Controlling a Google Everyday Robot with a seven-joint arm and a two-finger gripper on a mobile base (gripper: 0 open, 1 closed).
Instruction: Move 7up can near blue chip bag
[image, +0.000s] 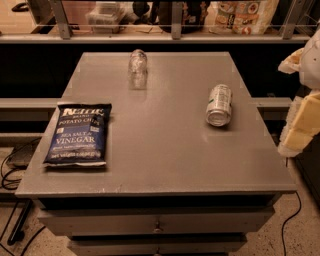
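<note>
The 7up can (219, 104) lies on its side on the right part of the grey table (160, 165), its shiny metal end facing the front. The blue chip bag (77, 134) lies flat at the table's left edge, far from the can. My gripper (300, 127) shows as pale yellow-white parts at the right edge of the view, beyond the table's right side. It is to the right of the can, not touching it, and holds nothing that I can see.
A clear crinkled plastic bottle (138, 68) stands at the back middle of the table. A shelf with packaged goods (240, 17) runs behind the table. Drawers (157, 225) sit under the tabletop and cables (10, 175) lie on the floor at left.
</note>
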